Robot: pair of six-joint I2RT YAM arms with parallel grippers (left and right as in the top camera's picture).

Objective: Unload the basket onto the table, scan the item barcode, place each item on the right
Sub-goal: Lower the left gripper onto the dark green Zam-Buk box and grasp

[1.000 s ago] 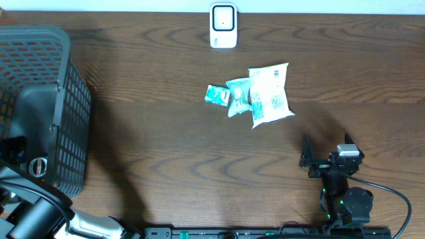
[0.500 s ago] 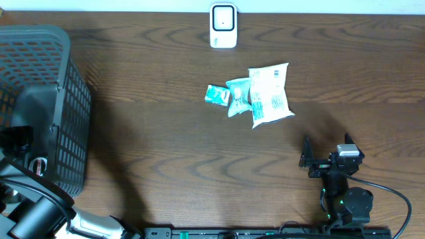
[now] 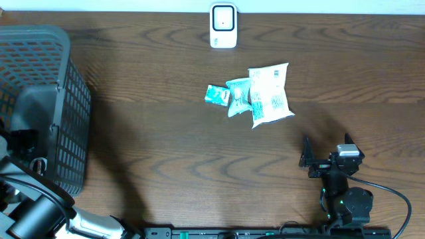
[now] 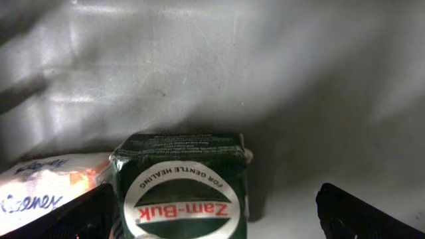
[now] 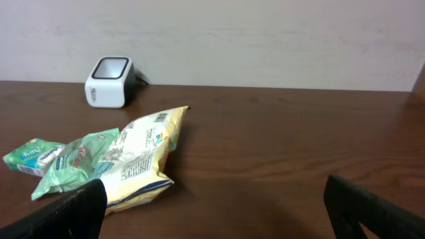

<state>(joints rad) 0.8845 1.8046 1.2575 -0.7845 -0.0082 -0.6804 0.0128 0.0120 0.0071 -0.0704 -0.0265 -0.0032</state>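
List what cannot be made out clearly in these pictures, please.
1. Left wrist view: the Zam-Buk box is cut off by the bottom edge; no barcode shows.
2. Same view: the white packet is cut by the left edge.
3. Overhead view: print on the snack bag is too small to read.

Dark green Zam-Buk box [image 4: 179, 189], grey mesh basket [image 3: 69, 113]

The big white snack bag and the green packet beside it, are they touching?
Touching. The overhead view shows the green packet lying against the white snack bag, edges overlapping with no gap between them. The right wrist view agrees.
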